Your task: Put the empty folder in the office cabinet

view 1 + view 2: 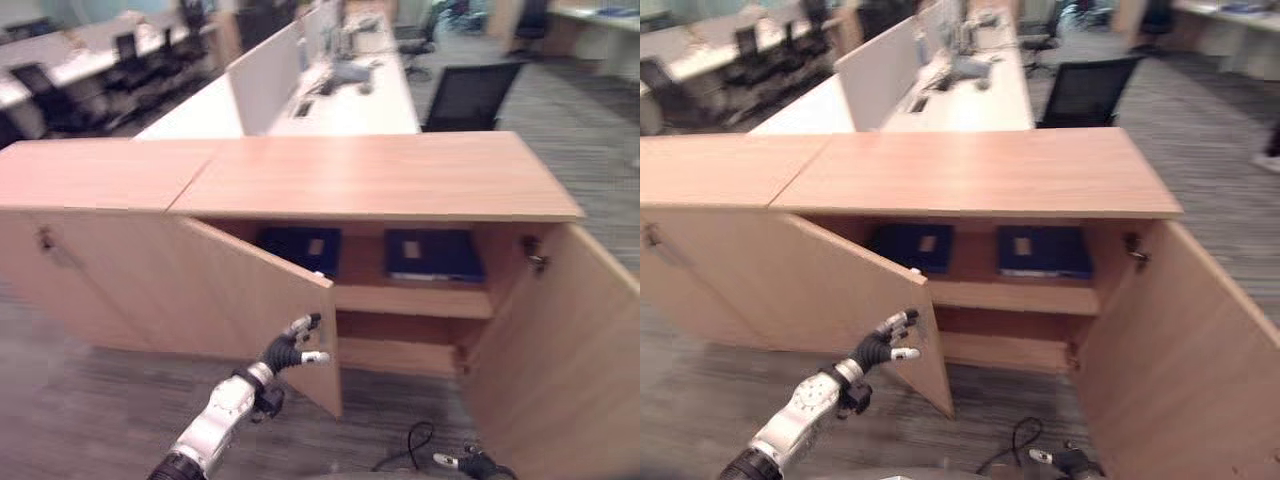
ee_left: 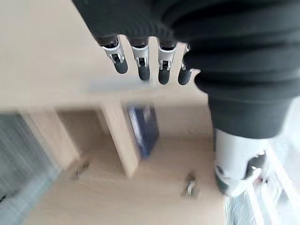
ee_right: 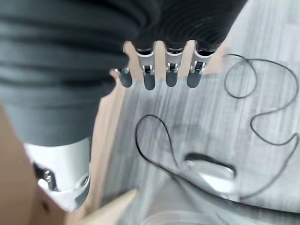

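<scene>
A low wooden office cabinet stands with both doors swung open. Two dark blue folders lie flat on its upper shelf, one on the left and one on the right; the shelf below is bare. My left hand is open, its straight fingers at the free edge of the left door. One blue folder also shows past them in the left wrist view. My right hand hangs low over the floor by the right door, its fingers straight and holding nothing.
A second closed cabinet adjoins on the left. Behind stand white desks with a partition and a black office chair. Grey carpet lies in front of the cabinet.
</scene>
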Tool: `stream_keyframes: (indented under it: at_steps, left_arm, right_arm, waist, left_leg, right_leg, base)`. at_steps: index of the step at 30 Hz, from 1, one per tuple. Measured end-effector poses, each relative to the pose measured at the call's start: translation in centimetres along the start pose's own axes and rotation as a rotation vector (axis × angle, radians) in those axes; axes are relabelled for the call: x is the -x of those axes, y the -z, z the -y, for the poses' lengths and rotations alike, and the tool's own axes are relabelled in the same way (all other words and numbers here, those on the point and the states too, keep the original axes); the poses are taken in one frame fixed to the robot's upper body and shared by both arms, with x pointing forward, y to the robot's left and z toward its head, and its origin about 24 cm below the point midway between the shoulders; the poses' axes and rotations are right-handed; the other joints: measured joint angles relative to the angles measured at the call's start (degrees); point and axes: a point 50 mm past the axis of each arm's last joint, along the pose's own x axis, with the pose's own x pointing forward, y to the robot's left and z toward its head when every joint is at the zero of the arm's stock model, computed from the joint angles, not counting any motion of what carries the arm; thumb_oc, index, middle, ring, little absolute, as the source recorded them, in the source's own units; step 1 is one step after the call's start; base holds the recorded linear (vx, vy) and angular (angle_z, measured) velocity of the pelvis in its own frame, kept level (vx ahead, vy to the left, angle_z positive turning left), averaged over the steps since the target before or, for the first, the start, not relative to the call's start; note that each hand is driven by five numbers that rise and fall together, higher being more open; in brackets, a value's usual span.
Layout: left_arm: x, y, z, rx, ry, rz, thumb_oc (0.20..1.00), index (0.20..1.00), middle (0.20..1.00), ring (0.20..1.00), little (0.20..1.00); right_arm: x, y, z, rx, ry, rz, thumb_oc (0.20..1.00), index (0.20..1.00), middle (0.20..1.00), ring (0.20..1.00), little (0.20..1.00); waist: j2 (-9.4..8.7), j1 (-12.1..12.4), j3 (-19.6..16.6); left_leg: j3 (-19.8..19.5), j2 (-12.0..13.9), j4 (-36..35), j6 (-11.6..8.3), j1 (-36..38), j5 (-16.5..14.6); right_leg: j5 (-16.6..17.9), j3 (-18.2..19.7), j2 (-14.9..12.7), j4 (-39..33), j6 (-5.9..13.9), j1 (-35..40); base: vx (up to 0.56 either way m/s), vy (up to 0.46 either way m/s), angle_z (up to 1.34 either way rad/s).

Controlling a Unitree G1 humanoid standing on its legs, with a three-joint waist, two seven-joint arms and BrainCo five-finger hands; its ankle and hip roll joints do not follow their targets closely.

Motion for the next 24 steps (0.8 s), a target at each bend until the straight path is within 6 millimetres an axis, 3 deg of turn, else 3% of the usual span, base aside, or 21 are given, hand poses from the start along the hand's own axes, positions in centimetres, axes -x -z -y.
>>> stream_keyframes:
  at_steps: [2,4,8,13,16,24]
  left_arm:
    - [-0.7,-0.5,-0.4,0.027,-0.047,0.023,1.000,1.000,1.000,1.000,1.000]
    - [-1.0,-0.8,-1.0,0.022,-0.083,0.029,1.000,1.000,1.000,1.000,1.000]
    - [-1.6,0.1,-4.3,-0.014,-0.234,-0.046,1.000,1.000,1.000,1.000,1.000]
    - [-1.9,0.2,-7.6,-0.088,-0.382,-0.118,1.000,1.000,1.000,1.000,1.000]
    - [-1.8,0.0,-8.6,-0.091,-0.428,-0.130,1.000,1.000,1.000,1.000,1.000]
    - [-0.2,-1.6,-14.5,-0.203,-0.578,-0.207,1.000,1.000,1.000,1.000,1.000]
  right_arm:
    - [0.2,1.5,-0.1,0.009,-0.004,-0.036,1.000,1.000,1.000,1.000,1.000]
    - [0.3,1.7,-0.3,0.012,-0.011,-0.040,1.000,1.000,1.000,1.000,1.000]
    - [0.1,-0.7,-0.8,0.001,-0.029,0.057,1.000,1.000,1.000,1.000,1.000]
    - [0.0,-1.6,-0.8,-0.004,-0.030,0.091,1.000,1.000,1.000,1.000,1.000]
    - [0.1,-1.1,-0.6,-0.008,-0.027,0.080,1.000,1.000,1.000,1.000,1.000]
    - [0.3,0.9,0.4,-0.038,-0.008,0.027,1.000,1.000,1.000,1.000,1.000]
  waist:
    - [0.46,-1.09,-0.29]
    - [0.29,-1.42,-0.54]
    - [1.34,-2.75,-0.64]
    - [1.63,-4.18,-0.09]
    - [1.63,-4.99,0.16]
    - [1.40,-7.17,0.49]
  left_leg:
    - [2.95,1.22,-3.16,-0.47,2.50,1.19]
    - [3.31,1.41,-5.06,-0.25,3.58,1.76]
    - [5.92,2.22,-8.02,-0.15,6.63,3.29]
    - [9.92,3.05,-9.60,-0.20,8.56,3.32]
    - [10.89,3.15,-9.87,-0.21,8.58,3.32]
    - [15.72,3.76,-10.86,-0.21,9.51,3.32]
  right_leg:
    - [0.38,0.28,0.46,-1.73,0.14,1.70]
    - [0.42,0.55,0.61,-2.65,0.17,2.11]
    - [2.96,1.68,1.41,-7.07,0.13,4.00]
    - [4.45,3.00,2.08,-11.14,1.96,5.95]
    - [5.29,3.37,2.22,-12.28,2.11,5.81]
    - [8.32,4.82,2.80,-16.82,2.61,6.40]
  base:
    - [0.09,0.045,-0.13]
    - [0.03,0.045,-0.13]
    - [0.00,0.026,-0.21]
    - [0.02,0.035,-0.29]
    - [0.02,0.036,-0.20]
    - [0.01,0.044,-0.29]
